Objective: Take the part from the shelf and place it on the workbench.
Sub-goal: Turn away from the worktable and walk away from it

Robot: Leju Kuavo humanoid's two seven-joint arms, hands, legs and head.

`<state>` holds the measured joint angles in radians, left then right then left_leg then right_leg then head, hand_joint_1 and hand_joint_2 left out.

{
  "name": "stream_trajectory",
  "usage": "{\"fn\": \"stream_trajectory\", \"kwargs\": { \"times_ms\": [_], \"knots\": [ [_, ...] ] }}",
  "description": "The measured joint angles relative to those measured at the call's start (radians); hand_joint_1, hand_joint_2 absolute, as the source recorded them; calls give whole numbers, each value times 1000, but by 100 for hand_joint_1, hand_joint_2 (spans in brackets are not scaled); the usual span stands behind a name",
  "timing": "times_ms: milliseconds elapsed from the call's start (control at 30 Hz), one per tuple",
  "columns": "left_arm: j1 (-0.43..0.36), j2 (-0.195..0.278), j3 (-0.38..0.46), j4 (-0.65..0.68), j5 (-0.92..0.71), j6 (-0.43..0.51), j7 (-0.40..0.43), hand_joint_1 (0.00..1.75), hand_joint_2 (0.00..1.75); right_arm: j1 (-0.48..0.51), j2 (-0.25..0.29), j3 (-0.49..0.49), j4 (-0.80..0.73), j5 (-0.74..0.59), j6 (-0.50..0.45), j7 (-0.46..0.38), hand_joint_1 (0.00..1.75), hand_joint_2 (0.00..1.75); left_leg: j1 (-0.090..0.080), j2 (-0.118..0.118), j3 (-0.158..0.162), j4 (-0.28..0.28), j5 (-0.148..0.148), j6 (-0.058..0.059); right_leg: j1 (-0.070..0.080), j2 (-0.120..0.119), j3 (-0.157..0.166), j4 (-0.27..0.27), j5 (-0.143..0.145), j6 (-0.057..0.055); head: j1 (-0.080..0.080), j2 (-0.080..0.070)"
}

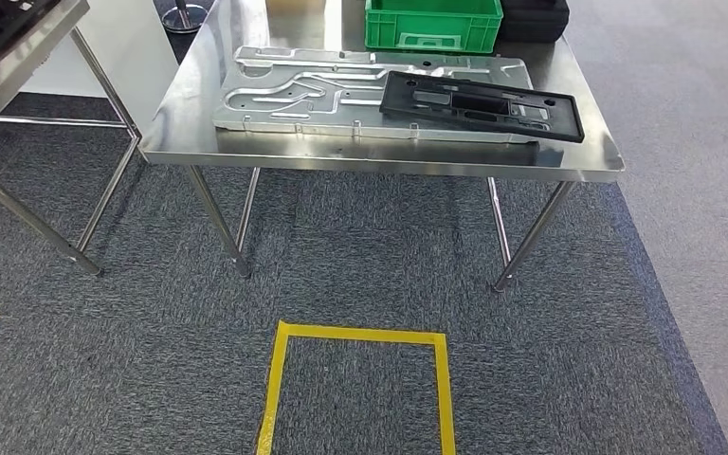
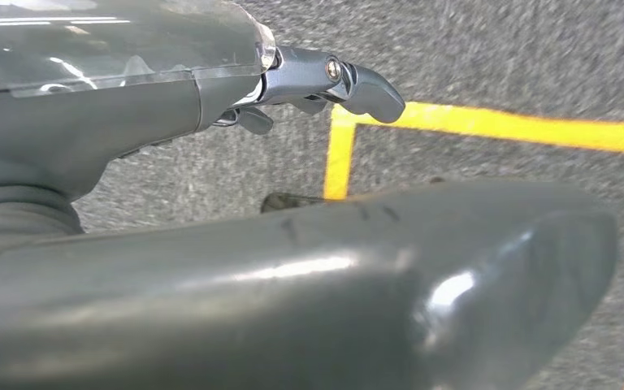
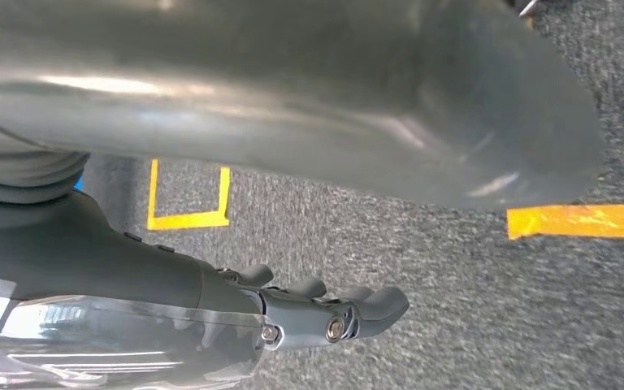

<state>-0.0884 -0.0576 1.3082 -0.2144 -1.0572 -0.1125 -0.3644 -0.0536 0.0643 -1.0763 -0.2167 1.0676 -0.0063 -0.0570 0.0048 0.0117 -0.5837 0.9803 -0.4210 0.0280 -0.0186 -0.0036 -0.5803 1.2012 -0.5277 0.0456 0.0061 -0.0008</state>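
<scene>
Grey carpet point(image 1: 152, 360) surrounds the steel desk point(image 1: 569, 171). The black part point(image 1: 482, 104) already lies on its silver plate point(image 1: 284, 95), so my left hand point(image 2: 325, 81) and right hand point(image 3: 325, 313) hang released, holding nothing.

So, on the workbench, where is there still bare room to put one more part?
The workbench has a bare strip along its left side, beside the silver plate, and another at the right edge past the black part. The centre and the back by the green crate are crowded.
</scene>
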Motion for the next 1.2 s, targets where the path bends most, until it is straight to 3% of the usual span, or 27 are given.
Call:
{"fn": "stream_trajectory", "kwargs": {
  "times_ms": [67,133,200,233,267,333,367,400,433,467,500,533,567,633,700,733,800,867,900,933,967,1033,1100,1133,1200],
  "knots": [
    [0,0,0,0,0,-1,-2,0,0,-2,0,-1,0,-2,5,-6,0,0,-3,-1,-20,15,12,-9,2,2,110,-156,0,-7,0,0],
    [1,0,-2,0,0,-1,-4,0,0,-3,0,-2,0,-3,7,-7,0,0,-5,-1,-30,23,24,-21,7,3,156,-235,-23,-18,-1,0],
    [3,1,-3,0,0,-1,-4,0,0,-1,-1,-3,0,-2,10,-7,0,0,-3,-2,-37,27,29,-33,7,0,146,-240,-14,-36,-1,0],
    [5,1,-3,0,0,-1,-3,0,0,-1,-1,-3,0,-1,13,-7,0,0,-1,-3,-45,41,10,-39,6,-2,137,-239,-5,-46,-2,0],
    [6,2,-4,0,1,0,-1,0,0,-1,-1,-4,1,0,16,-7,0,0,0,-4,-59,74,-28,-44,5,-5,126,-240,6,-56,-3,0],
    [6,3,-4,0,2,0,2,0,0,-2,-1,-4,1,2,23,-7,0,0,3,-4,-95,193,-130,-50,8,-8,98,-237,26,-66,-4,0],
    [6,3,-4,0,3,0,3,0,0,-2,-1,-4,1,2,25,-7,0,0,4,-4,-109,259,-165,-53,10,-8,82,-234,37,-67,-5,0],
    [6,3,-4,0,3,1,4,0,0,-2,-2,-4,1,2,27,-7,0,0,4,-4,-111,306,-175,-54,12,-9,65,-230,46,-66,-4,0],
    [6,3,-4,0,3,1,5,0,0,-2,-2,-5,1,2,29,-6,0,0,5,-4,-99,324,-163,-54,13,-9,49,-224,55,-65,-5,0],
    [6,3,-4,0,3,2,6,0,0,-2,-3,-5,1,2,29,-4,0,0,5,-4,-68,302,-135,-52,14,-9,33,-218,63,-64,-5,0],
    [5,3,-4,0,2,2,6,0,0,-2,-3,-6,1,2,29,-2,0,0,5,-4,-21,248,-107,-48,15,-9,18,-210,69,-61,-5,0],
    [3,4,-4,0,1,2,5,0,0,-3,-3,-7,1,1,28,-1,0,0,3,-5,35,172,-97,-42,16,-9,5,-203,74,-58,-5,0],
    [1,4,-5,0,0,3,4,0,0,-3,-3,-8,1,0,27,0,0,0,1,-5,88,95,-100,-36,17,-9,-4,-196,80,-54,-4,0],
    [-2,5,-7,0,-5,3,2,0,0,-4,-3,-11,1,-3,24,-2,0,0,-5,-5,138,5,-122,-25,17,-11,-15,-190,93,-42,-4,0],
    [-2,5,-10,0,-9,3,1,0,0,-4,-3,-15,1,-4,22,-5,0,0,-5,-3,130,-7,-113,-11,15,-11,-19,-189,103,-29,-4,0],
    [-2,4,-12,0,-11,2,1,0,0,-3,-3,-16,2,-4,22,-6,0,0,-4,-2,123,-9,-103,-2,13,-9,-25,-181,92,-22,-3,0],
    [-3,4,-14,0,-12,2,2,0,0,-2,-4,-17,4,-4,24,-6,0,0,-1,1,101,-14,-80,13,10,-3,-48,-116,16,-10,-1,0],
    [-3,4,-15,0,-13,2,3,0,0,-2,-4,-17,5,-4,25,-6,0,0,-3,2,73,-12,-58,18,7,0,-81,7,-78,-1,1,0],
    [-3,4,-15,0,-13,2,3,0,0,-2,-4,-17,5,-4,25,-6,0,0,-4,2,58,-10,-48,18,6,0,-89,60,-97,2,1,0],
    [-3,4,-15,0,-14,3,4,0,0,-3,-4,-17,5,-3,26,-6,0,0,-4,2,43,-7,-37,16,5,0,-85,86,-90,5,1,0],
    [-3,5,-15,0,-14,3,4,0,0,-3,-4,-17,5,-2,27,-4,0,0,-4,2,28,-2,-28,14,4,-1,-63,77,-63,5,1,0],
    [-3,5,-16,0,-15,4,7,0,0,-5,-5,-17,5,1,28,5,0,0,-4,1,-1,10,-14,8,3,0,31,-38,-10,2,1,0],
    [-4,5,-16,0,-16,4,11,0,0,-9,-6,-17,5,3,28,29,0,0,-6,1,-19,22,-1,-1,7,1,125,-183,-10,-10,0,0],
    [-4,5,-17,0,-17,4,13,0,0,-11,-6,-17,6,3,28,45,0,0,-7,2,-24,24,6,-7,11,1,147,-222,-20,-17,0,0],
    [-4,5,-17,0,-19,4,18,0,0,-12,-6,-18,6,6,29,82,0,0,-7,2,-29,25,20,-19,12,0,144,-239,-16,-34,1,0]
  ]
}}
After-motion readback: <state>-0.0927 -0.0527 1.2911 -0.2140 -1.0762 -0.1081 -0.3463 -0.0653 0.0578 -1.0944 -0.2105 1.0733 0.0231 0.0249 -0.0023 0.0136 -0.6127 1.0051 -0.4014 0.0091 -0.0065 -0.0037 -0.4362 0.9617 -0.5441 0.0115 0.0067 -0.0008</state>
